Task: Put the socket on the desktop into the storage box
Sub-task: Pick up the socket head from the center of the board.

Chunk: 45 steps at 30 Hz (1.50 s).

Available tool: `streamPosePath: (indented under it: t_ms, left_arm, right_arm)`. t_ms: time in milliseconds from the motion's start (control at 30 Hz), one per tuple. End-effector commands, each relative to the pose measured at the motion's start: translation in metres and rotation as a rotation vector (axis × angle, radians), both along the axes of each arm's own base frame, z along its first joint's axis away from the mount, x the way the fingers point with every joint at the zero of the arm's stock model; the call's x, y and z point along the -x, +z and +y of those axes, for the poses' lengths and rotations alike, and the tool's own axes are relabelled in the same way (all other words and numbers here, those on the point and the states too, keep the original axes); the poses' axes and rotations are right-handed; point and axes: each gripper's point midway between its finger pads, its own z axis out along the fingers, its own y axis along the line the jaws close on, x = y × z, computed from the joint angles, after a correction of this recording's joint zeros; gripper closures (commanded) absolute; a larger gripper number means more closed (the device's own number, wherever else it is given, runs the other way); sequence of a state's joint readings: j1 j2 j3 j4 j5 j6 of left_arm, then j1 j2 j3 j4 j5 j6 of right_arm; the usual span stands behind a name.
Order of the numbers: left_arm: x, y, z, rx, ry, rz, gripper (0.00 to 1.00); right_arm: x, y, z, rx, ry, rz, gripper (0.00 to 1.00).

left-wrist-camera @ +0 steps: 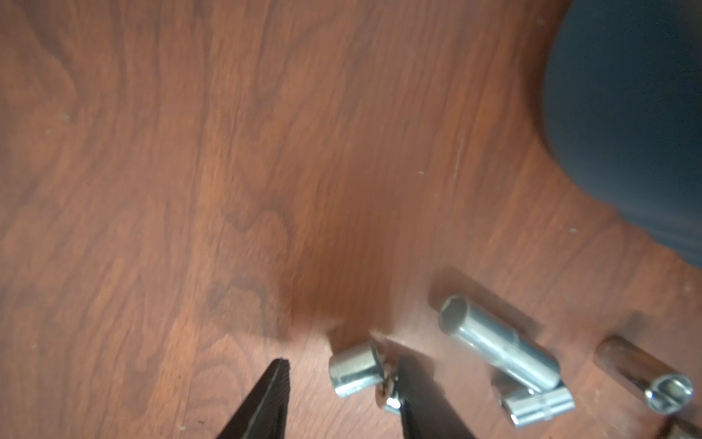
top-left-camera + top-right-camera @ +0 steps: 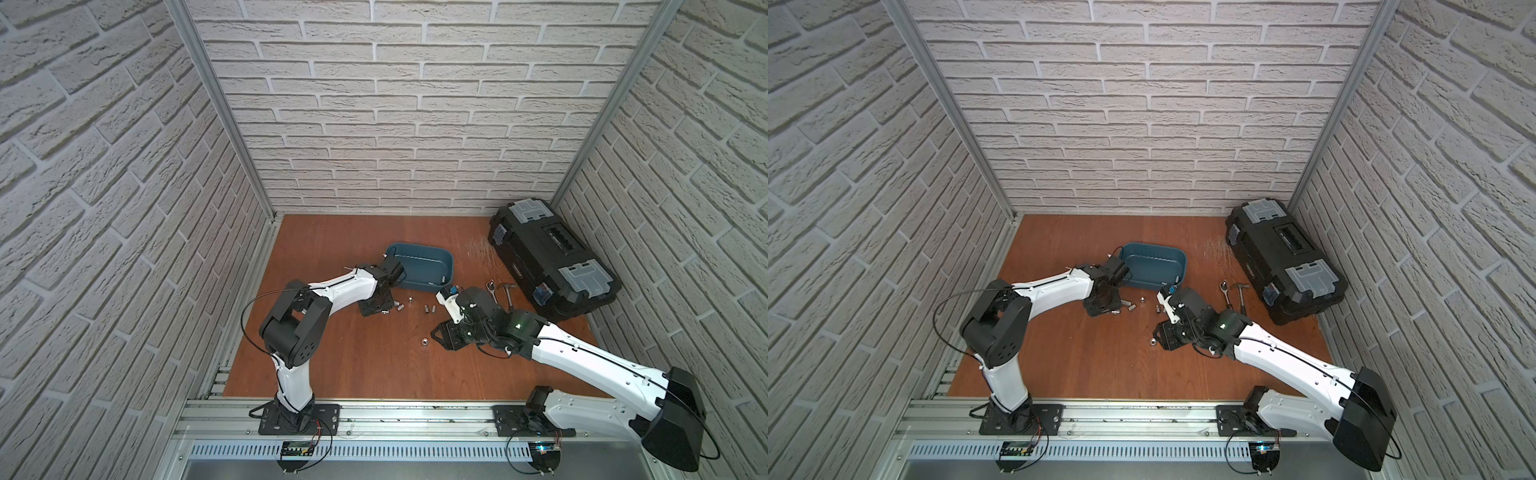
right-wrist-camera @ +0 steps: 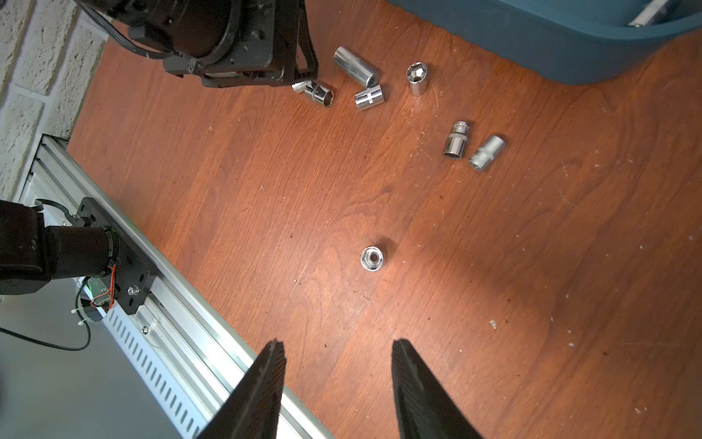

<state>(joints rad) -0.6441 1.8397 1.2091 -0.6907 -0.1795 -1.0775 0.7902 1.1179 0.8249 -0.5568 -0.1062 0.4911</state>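
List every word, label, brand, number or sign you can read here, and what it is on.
No text is legible.
Black toolbox: front label, too small to read.
Storage box: small white mark on its near wall, blurred.
Small display at the near edge: blurred.

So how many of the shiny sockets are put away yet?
Barely started. Done: one shiny piece, likely a socket, lies in the box. In hand: nothing is gripped. The left jaws stand open with a short socket between them, and the right jaws hang open and empty near a lone socket. Left: about eight sockets lie on the desktop.
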Motion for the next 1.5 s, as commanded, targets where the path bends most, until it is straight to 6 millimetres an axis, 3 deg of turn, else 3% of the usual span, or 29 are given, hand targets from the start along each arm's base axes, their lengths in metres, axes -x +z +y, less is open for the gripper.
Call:
streamPosePath:
  t_ms: [0, 500, 867, 1100, 1467]
  left_arm:
    - [-0.006, -0.002, 0.003, -0.014, 0.026, -0.011, 0.52]
    - [-0.001, -0.01, 0.004, -0.021, 0.042, 0.012, 0.61]
    - [0.008, -0.014, 0.003, -0.015, 0.066, 0.027, 0.58]
    - [0.012, -0.021, 0.002, -0.006, 0.083, 0.04, 0.7]
    - [0.008, -0.005, -0.001, 0.013, 0.072, 0.004, 0.83]
  right_arm:
    - [-0.001, 0.006, 0.003, -0.027, -0.004, -0.028, 0.49]
    - [0.0, 0.004, 0.001, -0.021, -0.005, -0.03, 0.49]
    - [-0.002, 0.003, 0.0, -0.016, -0.01, -0.034, 0.49]
    - [-0.001, 0.0, -0.001, -0.01, -0.011, -0.029, 0.49]
    - [0.0, -0.003, -0.004, 0.0, -0.015, -0.027, 0.49]
